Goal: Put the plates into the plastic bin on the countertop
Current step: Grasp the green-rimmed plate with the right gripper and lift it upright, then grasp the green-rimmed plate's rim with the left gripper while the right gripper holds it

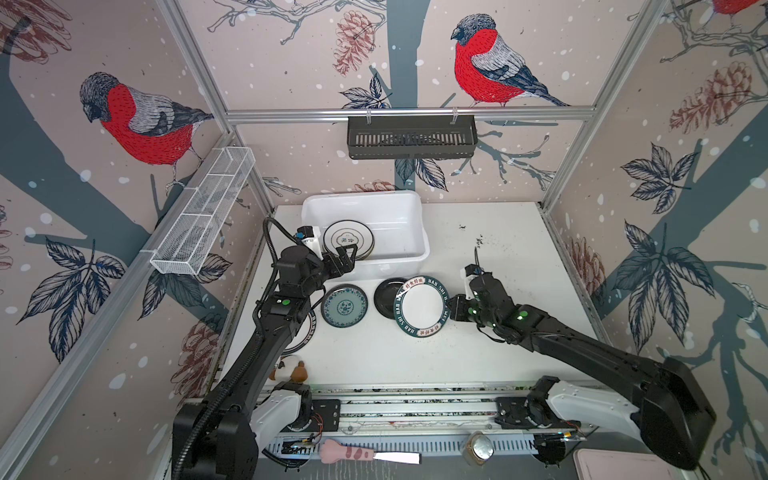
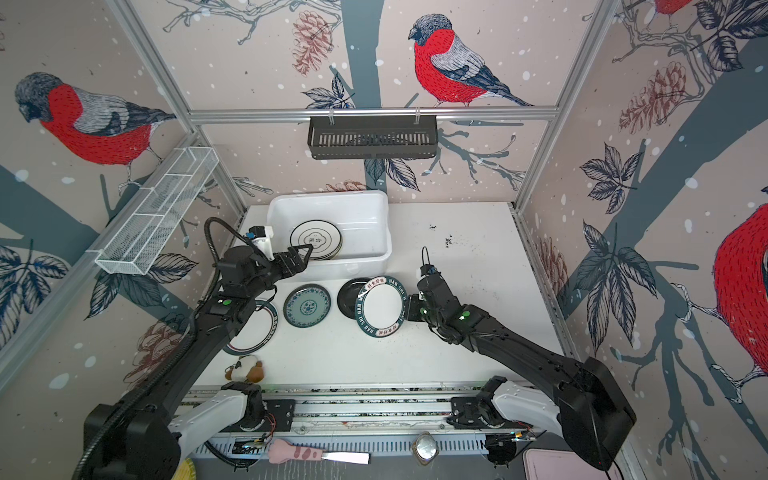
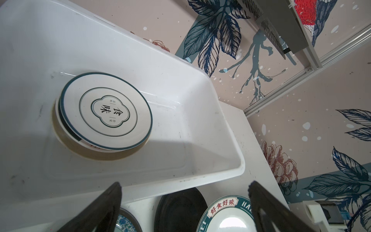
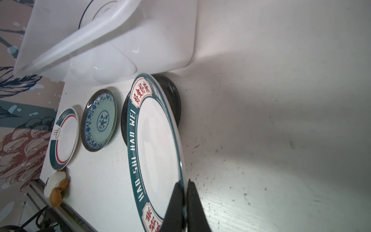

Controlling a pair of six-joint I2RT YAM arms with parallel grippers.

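Pale pink wallpapered walls point(image 1: 291, 62) show red-breasted birds and pinecones, framed by silver aluminium rails point(image 1: 407, 113). A black slotted basket point(image 1: 411, 137) hangs on the rear rail; a long white wire-mesh rack point(image 1: 203, 212) lines the left.

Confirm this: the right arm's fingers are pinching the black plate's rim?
No. The right wrist view shows those fingers pinching the rim of the white plate with teal lettering; the black plate lies partly under it.
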